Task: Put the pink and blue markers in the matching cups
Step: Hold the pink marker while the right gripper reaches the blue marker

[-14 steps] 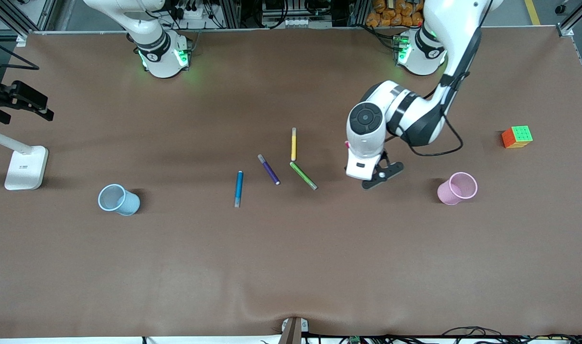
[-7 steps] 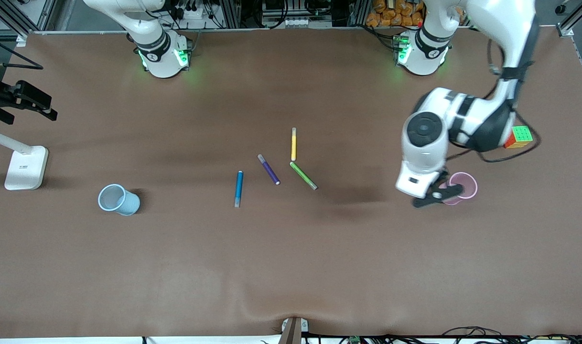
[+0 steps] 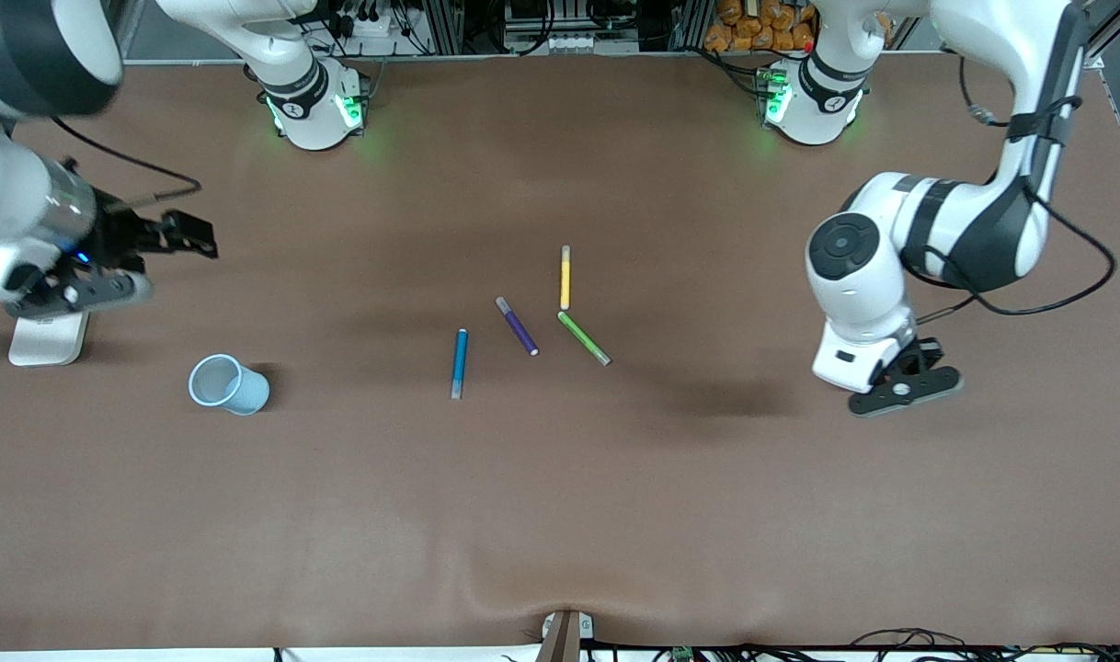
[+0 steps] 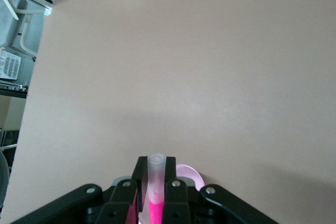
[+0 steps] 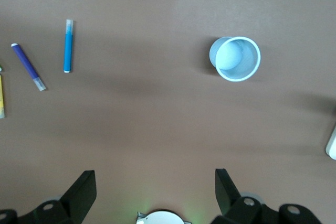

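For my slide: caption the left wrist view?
Left gripper shut on pink marker, directly over the pink cup.

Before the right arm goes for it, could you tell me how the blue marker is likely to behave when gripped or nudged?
The blue marker looks slim, straight and round-bodied, so it is probably rigid and light. Lying flat on the table, it may roll if nudged sideways. Its smooth-looking barrel could slip in a loose pinch.

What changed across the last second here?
The left gripper, shut on the pink marker, swung from beside the green marker to over the pink cup. The right gripper came into view, open. The blue cup and table markers stayed put.
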